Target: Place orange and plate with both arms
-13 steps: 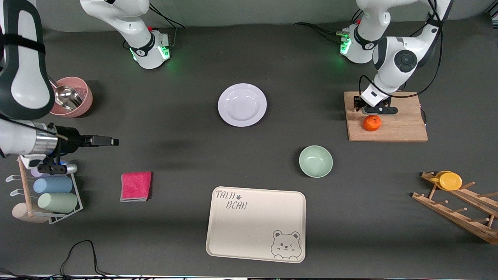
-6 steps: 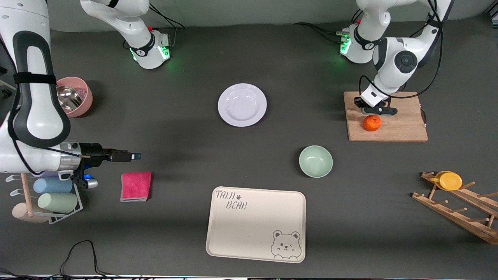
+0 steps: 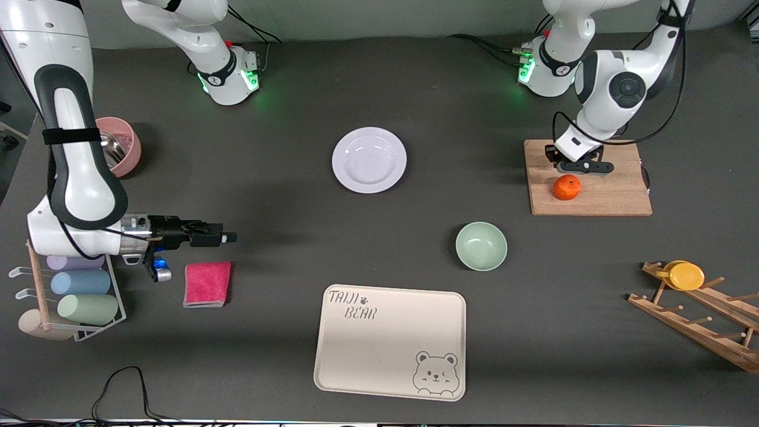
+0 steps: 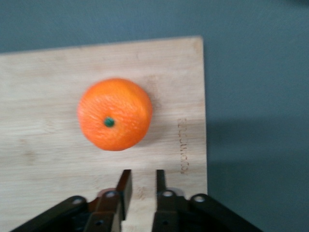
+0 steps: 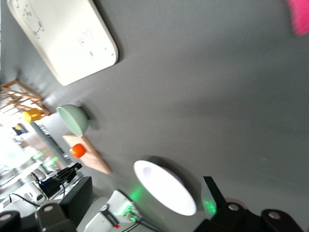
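The orange [image 3: 567, 187] lies on a wooden cutting board [image 3: 616, 193] toward the left arm's end of the table. My left gripper [image 3: 581, 168] hovers over the board just beside the orange. In the left wrist view the orange [image 4: 115, 114] sits ahead of the gripper [image 4: 142, 178], whose fingers stand a narrow gap apart and hold nothing. The white plate [image 3: 369, 160] lies mid-table. My right gripper [image 3: 228, 238] is open and empty, held at a slant over bare table above the pink cloth. The right wrist view shows the plate [image 5: 164, 188] ahead of it.
A pale-green bowl [image 3: 481, 246] and a cream bear tray [image 3: 389, 341] lie nearer the camera than the plate. A pink cloth [image 3: 207, 284], cup rack [image 3: 77, 293] and pink bowl [image 3: 121, 148] are at the right arm's end. A wooden rack [image 3: 699, 320] holds a yellow mug.
My right arm has swung its gripper from over the cup rack toward the middle of the table. My left gripper has shifted slightly over the board beside the orange.
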Motion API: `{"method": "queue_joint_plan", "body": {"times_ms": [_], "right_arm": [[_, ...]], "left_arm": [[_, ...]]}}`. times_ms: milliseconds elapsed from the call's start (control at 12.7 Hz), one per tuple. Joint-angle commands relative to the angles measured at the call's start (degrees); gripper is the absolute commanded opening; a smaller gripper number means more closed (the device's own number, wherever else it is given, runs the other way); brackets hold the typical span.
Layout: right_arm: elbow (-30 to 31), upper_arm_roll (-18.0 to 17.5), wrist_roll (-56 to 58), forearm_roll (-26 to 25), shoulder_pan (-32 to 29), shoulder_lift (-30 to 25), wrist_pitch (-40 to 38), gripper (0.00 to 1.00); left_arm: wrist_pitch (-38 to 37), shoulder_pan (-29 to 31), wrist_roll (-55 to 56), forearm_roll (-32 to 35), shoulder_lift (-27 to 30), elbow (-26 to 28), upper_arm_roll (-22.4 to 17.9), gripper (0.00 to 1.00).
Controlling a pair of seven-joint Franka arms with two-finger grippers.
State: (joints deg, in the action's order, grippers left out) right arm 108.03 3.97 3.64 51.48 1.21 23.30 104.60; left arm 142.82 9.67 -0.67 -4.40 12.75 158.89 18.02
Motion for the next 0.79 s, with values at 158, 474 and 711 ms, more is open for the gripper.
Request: {"method": "queue_joint_plan", "body": {"times_ms": [158, 474, 711], "right_arm": [[15.77, 0.07, 14.34, 16.94, 5.9, -4.92, 7.8, 1.0], [30.27, 0.07, 39.11, 36.36, 10.12, -7.47, 9.75, 1.0], [37.76, 0.07, 54.77, 46.67, 12.84, -7.39, 9.31, 1.0]], "left_arm": [[-17.49, 8.69, -9.08, 2.65, 2.38, -15.89, 0.09, 1.0], [-6.03, 8.7, -9.0, 2.29, -0.78, -7.4, 0.18, 1.0], [1.65, 6.95, -8.74, -0.34, -1.93, -1.14, 0.18, 0.89]]}}
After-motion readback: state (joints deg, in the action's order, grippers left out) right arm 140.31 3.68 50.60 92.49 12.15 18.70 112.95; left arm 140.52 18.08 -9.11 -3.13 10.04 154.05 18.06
